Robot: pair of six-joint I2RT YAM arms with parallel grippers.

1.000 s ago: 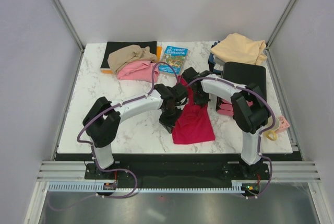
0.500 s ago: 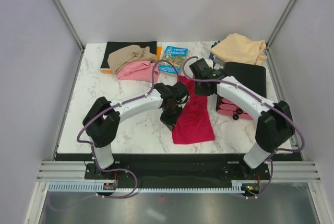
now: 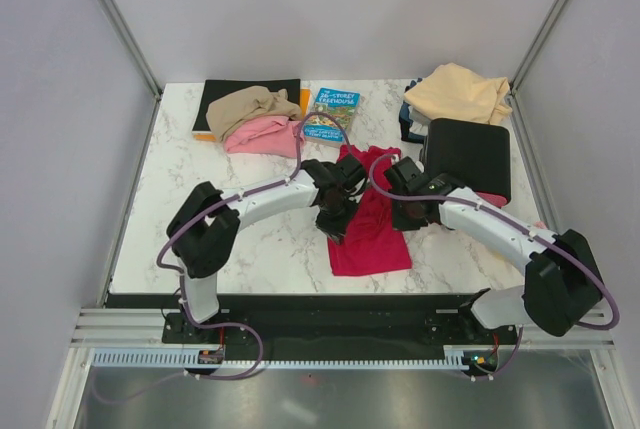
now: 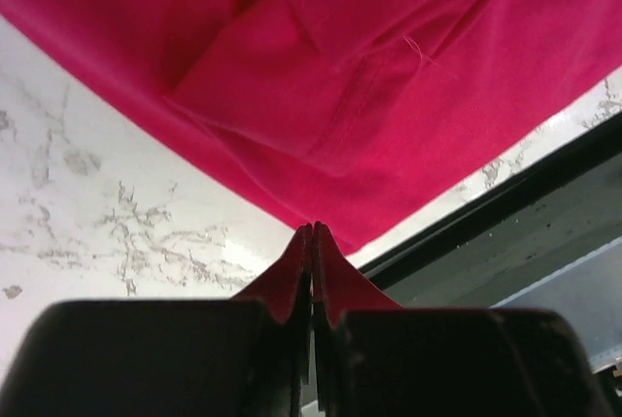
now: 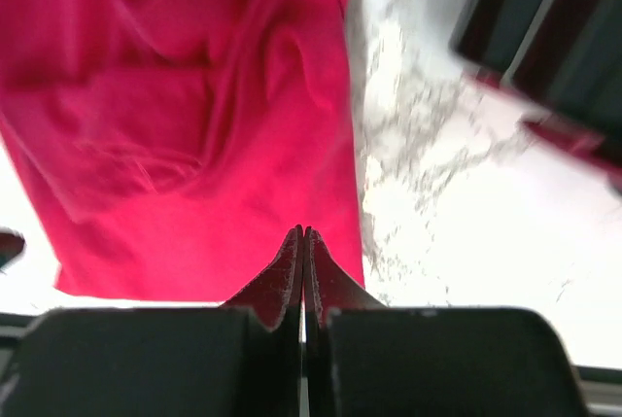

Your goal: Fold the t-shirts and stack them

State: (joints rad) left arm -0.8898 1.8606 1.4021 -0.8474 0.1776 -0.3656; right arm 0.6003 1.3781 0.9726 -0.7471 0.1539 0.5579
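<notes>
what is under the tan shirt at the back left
The tan shirt lies on a black mat, its near edge meeting the pink shirt; anything else beneath it is hidden.

Top view: high and behind the arm bases, looking down over the whole surface [image 3: 250, 249]. Left wrist view: very close, looking past the left fingers [image 4: 292, 286] onto the crimson t-shirt [image 4: 389, 77] and the surface's near edge. Right wrist view: equally close, past the right fingers [image 5: 287, 281]. All three share that shirt.
</notes>
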